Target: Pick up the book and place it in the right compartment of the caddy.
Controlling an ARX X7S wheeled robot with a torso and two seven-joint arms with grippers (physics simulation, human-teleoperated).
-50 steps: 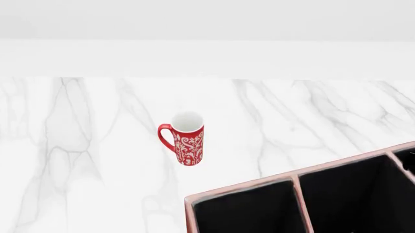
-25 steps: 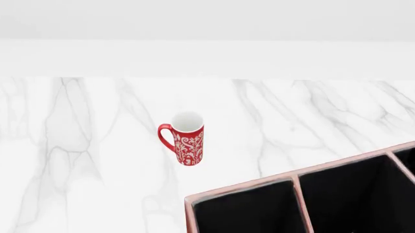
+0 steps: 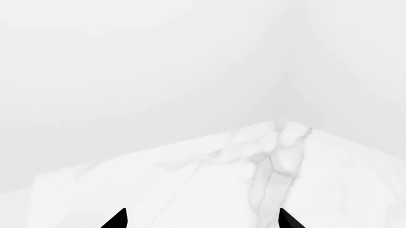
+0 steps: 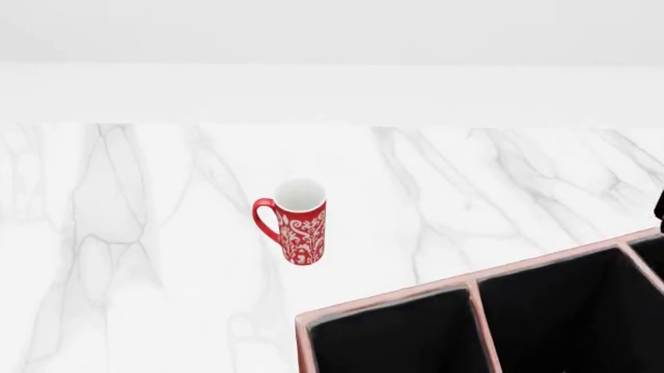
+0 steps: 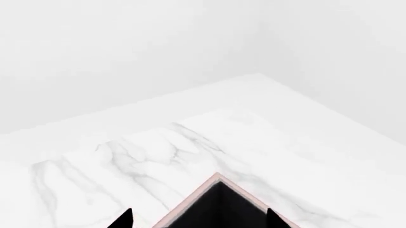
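1. Book: none of the three views shows it, so its place cannot be told.
2. Caddy [image 4: 472, 289] sits at about 5 o'clock in the head view, cut off by the lower and right edges. Pale pink rims frame black-lined compartments, with a pink divider between the two largest and a sliver of a third at the far right.
3. One pink-edged corner of the caddy [image 5: 219, 179] also shows in the right wrist view, with black lining inside it.
4. Red patterned mug [image 4: 294, 221] stands upright on the marble table [image 4: 124, 233], at about 10 o'clock from the caddy and apart from it. Its handle points toward 9 o'clock and its inside is white.
5. Right gripper [image 5: 199, 221]: two black fingertips peek in at the edge of its wrist view, set apart, with the caddy corner between them and nothing held.
6. Left gripper [image 3: 201, 219]: two black fingertips likewise stand apart, over bare veined marble, with nothing held.
7. A small dark shape at the right edge of the head view, at about 3 o'clock, is too cut off to identify.
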